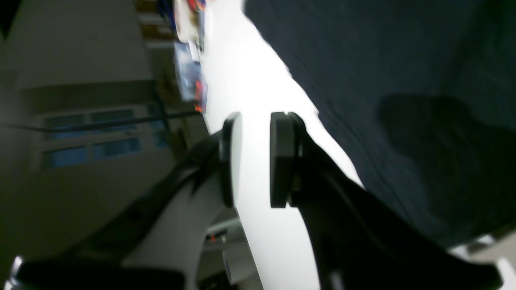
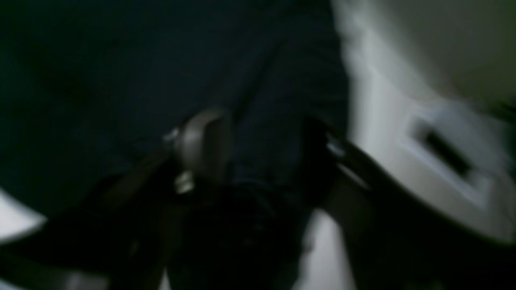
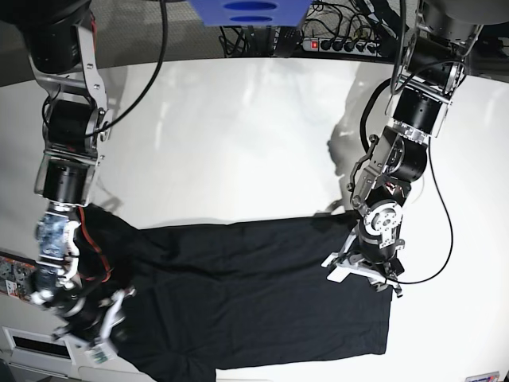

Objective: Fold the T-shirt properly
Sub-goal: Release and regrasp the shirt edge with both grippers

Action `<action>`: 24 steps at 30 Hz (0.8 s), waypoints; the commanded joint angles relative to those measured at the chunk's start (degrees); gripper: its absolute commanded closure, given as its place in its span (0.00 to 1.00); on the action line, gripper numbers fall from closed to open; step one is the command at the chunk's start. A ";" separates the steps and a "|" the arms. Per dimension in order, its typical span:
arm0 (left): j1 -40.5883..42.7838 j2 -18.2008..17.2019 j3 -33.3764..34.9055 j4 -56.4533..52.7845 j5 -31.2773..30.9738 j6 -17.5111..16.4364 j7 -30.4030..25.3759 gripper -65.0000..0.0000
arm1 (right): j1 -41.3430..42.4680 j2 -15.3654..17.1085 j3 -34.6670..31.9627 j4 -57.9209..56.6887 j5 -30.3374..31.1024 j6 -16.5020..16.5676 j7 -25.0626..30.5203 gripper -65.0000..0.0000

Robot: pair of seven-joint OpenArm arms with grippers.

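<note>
Plain black soft-fabric T-shirt (image 3: 254,294) lies flat on the white table (image 3: 238,135), near edge. Left gripper (image 1: 256,159) jaws slightly apart, nothing between them, beside the shirt's edge. Right gripper (image 2: 262,157) closing on shirt fabric.

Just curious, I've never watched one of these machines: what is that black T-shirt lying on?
The T-shirt lies spread on a white table, whose bare surface shows beyond its edges. What sits beneath the cloth itself is covered and cannot be seen.
</note>
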 commanded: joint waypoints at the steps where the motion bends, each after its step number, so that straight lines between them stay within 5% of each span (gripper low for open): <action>1: 0.07 -0.50 -0.36 2.55 1.50 0.98 0.06 0.85 | -1.45 0.45 0.74 2.50 -0.02 0.19 -0.52 0.84; 3: 2.71 -0.50 -0.27 5.28 2.65 0.98 0.06 0.85 | -4.70 0.45 1.00 6.81 -0.02 0.19 -1.75 1.00; 10: 9.22 -0.41 -0.01 7.12 6.69 0.90 0.06 0.84 | -14.90 0.45 -2.08 11.82 -0.02 0.19 -2.46 1.00; 12: 9.39 -0.33 -0.36 7.12 6.16 0.98 0.06 0.84 | -15.61 0.45 -2.08 11.47 -0.02 0.19 -2.46 0.88; 17: 8.51 1.17 -3.35 8.53 -5.27 1.07 0.06 0.84 | -15.61 0.45 -1.73 11.38 0.33 0.19 -2.46 0.64; 21: 7.55 7.32 -12.75 9.50 -16.96 1.07 0.06 0.81 | -15.52 0.27 -1.55 10.50 0.42 0.19 -2.46 0.71; 24: 6.75 8.03 -14.34 9.50 -21.79 0.98 0.06 0.65 | -15.52 0.18 -1.55 8.31 0.60 0.19 -2.46 0.73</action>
